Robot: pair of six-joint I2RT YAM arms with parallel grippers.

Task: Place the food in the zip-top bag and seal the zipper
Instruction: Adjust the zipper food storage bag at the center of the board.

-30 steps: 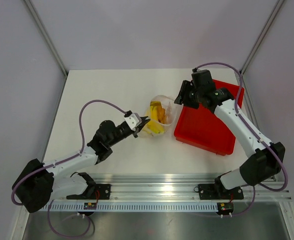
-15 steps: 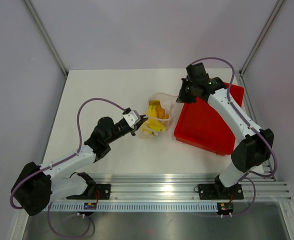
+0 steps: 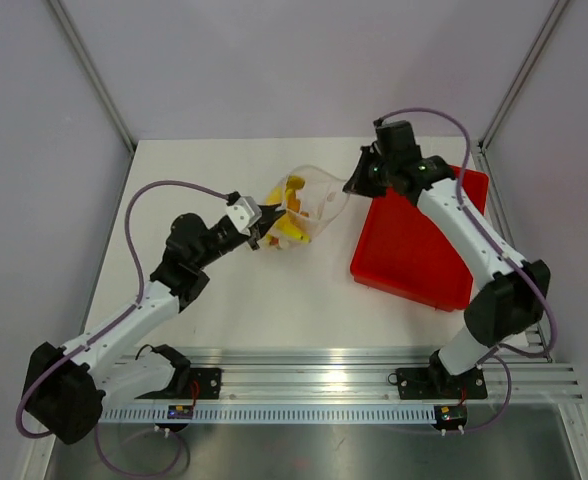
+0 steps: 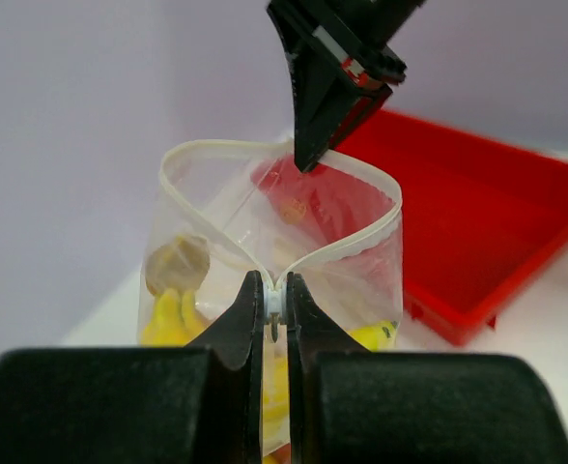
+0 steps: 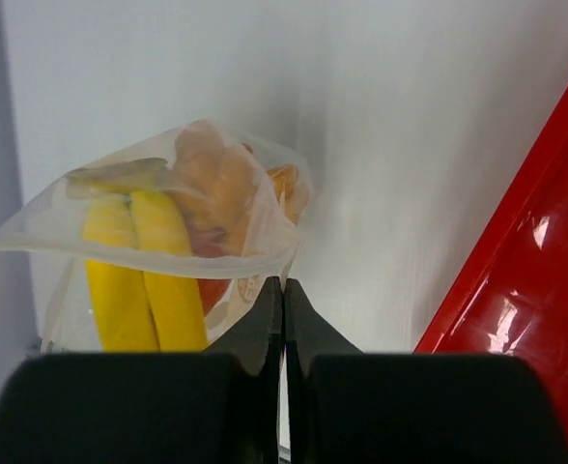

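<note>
Left gripper (image 4: 275, 302) pinches the zip-top bag (image 4: 216, 232) by its rim; right gripper (image 5: 282, 293), pressed together, seemingly nips the far rim to stretch the mouth for sealing.

The clear floppy plastic zip-top bag (image 3: 312, 198) has a whitish zipper strip (image 4: 356, 242). Inside show a bright yellow plastic banana (image 5: 144, 285) and orange-tan knobbly toy pieces (image 5: 221, 184). The glossy rectangular tray (image 3: 414, 250) is red and the counter (image 3: 274, 300) white. The left end effector (image 4: 273, 290) and right end effector (image 5: 282, 290) are black.

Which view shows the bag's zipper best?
Left wrist view: the zipper rim of the zip-top bag makes an open loop. Top view shows it tiny; right wrist view shows mainly the bag's side.
</note>
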